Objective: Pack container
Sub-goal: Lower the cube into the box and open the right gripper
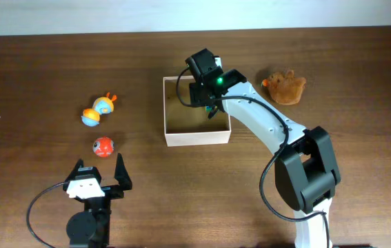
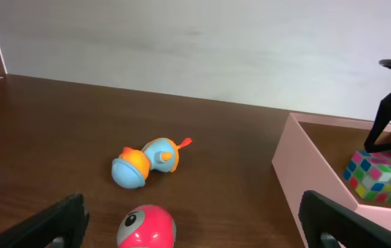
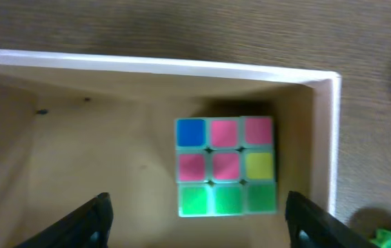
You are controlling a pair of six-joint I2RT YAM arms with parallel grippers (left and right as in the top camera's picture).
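Note:
The container (image 1: pixel 196 138) is a square white-walled box with a tan floor at mid-table. A colourful puzzle cube (image 3: pixel 225 166) lies on its floor near the right wall (image 3: pixel 325 138). My right gripper (image 3: pixel 202 227) hangs over it, open, with both fingers clear of the cube. From above, that gripper (image 1: pixel 206 102) covers the box's back right part. Near the front edge, my left gripper (image 1: pixel 99 172) stands open and holds nothing. A red ball toy (image 2: pixel 147 226) sits just beyond its fingertips on the table, well to the left of the box.
A blue and orange toy (image 1: pixel 97 110) lies left of the box, with the red ball (image 1: pixel 103 146) just in front of it. A brown plush animal (image 1: pixel 285 87) sits to the right of the box. The right arm reaches across from the front right.

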